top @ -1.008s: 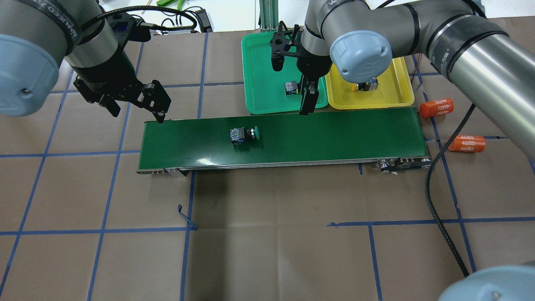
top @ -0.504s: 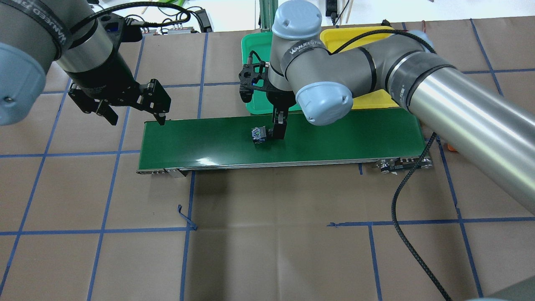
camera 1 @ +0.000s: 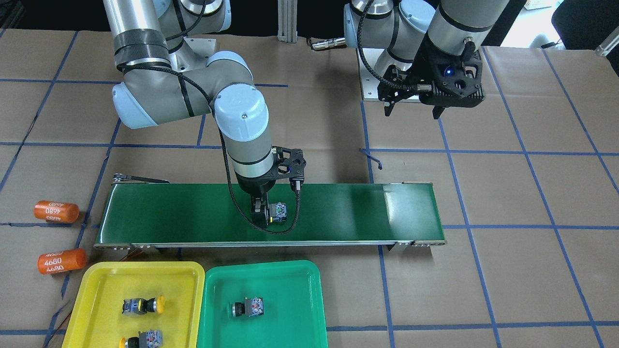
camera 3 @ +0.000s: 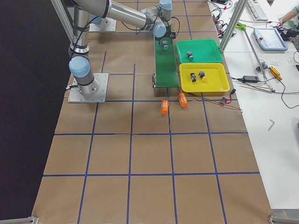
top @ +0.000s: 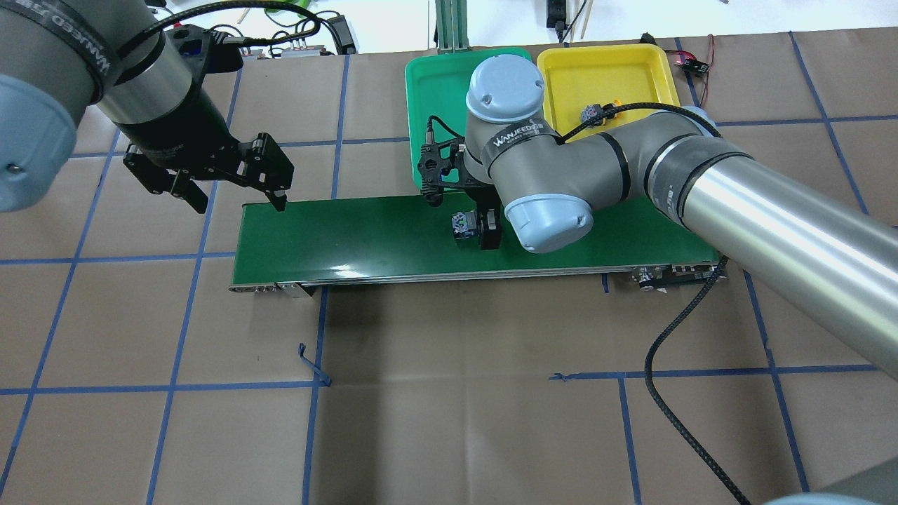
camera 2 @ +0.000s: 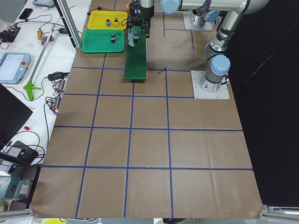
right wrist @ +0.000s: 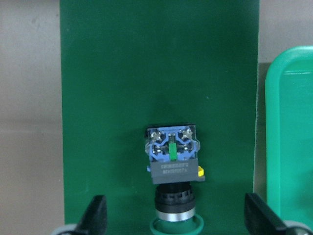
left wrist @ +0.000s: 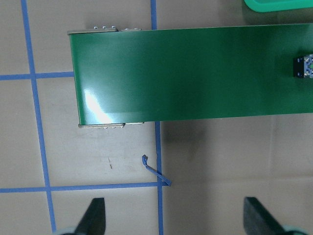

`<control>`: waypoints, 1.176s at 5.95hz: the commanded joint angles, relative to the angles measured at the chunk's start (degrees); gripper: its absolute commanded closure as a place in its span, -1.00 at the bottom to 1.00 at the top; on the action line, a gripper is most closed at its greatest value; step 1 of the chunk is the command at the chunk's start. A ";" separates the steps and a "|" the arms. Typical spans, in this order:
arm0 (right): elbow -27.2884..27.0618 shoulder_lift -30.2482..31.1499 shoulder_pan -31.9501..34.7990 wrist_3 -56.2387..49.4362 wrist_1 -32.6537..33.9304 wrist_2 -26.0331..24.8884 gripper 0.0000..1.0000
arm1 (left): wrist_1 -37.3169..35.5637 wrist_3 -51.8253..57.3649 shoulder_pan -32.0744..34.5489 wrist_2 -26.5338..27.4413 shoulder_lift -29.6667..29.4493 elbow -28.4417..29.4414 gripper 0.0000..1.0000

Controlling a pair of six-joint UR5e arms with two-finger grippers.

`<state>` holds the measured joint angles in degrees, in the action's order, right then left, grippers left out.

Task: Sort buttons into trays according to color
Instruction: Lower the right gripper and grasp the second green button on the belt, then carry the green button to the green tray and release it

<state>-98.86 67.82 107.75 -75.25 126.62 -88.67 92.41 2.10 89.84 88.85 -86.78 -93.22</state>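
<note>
A green button (top: 463,226) lies on its side on the dark-green conveyor belt (top: 351,235). My right gripper (top: 487,231) hangs low over its cap end. In the right wrist view the fingers (right wrist: 95,215) stand wide apart on either side of the button (right wrist: 173,156) without touching it. My left gripper (top: 238,196) is open and empty above the belt's left end. The green tray (camera 1: 261,270) holds one button (camera 1: 247,308). The yellow tray (camera 1: 140,273) holds two yellow buttons (camera 1: 142,305), (camera 1: 140,340).
Two orange cylinders marked 4680 (camera 1: 56,211), (camera 1: 62,261) lie on the paper past the belt's end near the yellow tray. A black cable (top: 673,337) trails from my right arm across the table. The trays sit side by side along the belt's far edge.
My right arm swung from above the green tray down to the belt. The button rode the belt to the right, and the gripper has moved along with it. The left arm barely shifted.
</note>
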 commanded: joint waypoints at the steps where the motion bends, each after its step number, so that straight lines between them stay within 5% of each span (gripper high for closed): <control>1: -2.99 0.38 -3.14 -2.44 0.29 -0.89 -1.00 | -0.04 0.72 -0.28 -0.08 0.03 0.14 -0.97; 2: -3.52 1.08 -3.77 -2.35 0.21 -0.98 -0.90 | -0.04 0.72 -0.28 0.09 0.12 0.06 -0.97; 3: -3.53 1.87 -4.64 -2.35 -0.93 -1.07 -0.20 | -0.04 0.72 -0.28 0.18 0.21 0.06 -0.97; 4: -3.88 1.96 -5.70 -2.88 -0.94 -2.37 0.20 | -0.04 0.72 -0.28 0.27 0.21 0.06 -0.97; 7: -3.71 2.92 -8.41 -8.74 -0.67 -6.16 0.82 | -0.04 0.63 -0.37 0.27 0.12 0.23 -0.97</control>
<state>-102.64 70.08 100.70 -81.77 125.90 -93.91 92.37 2.77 89.48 89.12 -86.59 -93.05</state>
